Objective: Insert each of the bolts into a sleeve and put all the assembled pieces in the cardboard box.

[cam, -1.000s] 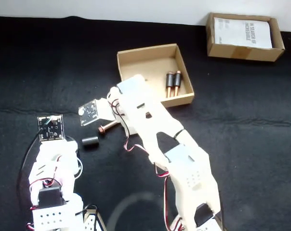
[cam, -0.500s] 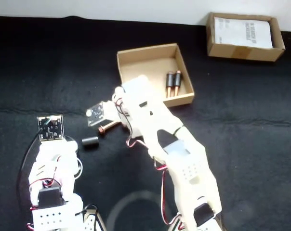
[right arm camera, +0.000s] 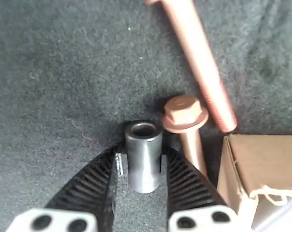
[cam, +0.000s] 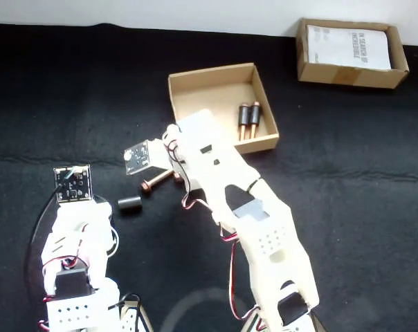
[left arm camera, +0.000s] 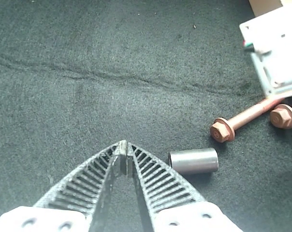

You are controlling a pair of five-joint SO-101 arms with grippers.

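Note:
My right gripper is closing on a dark metal sleeve low over the black mat, beside the cardboard box's corner. A copper bolt lies with its head right next to the sleeve's open end, and a second bolt lies past it. My left gripper is shut and holds nothing; another sleeve lies just beside its tips, with a bolt farther off. From above, the loose sleeve and a bolt lie between the two arms. Two assembled pieces rest in the cardboard box.
The right arm stretches across the mat to the box's front left corner. The left arm is low at the front left. A second cardboard box holding a printed sheet stands at the back right.
The right arm's wrist has moved down and a little to the right, uncovering more of the bolt. The left arm and the loose sleeve have stayed put.

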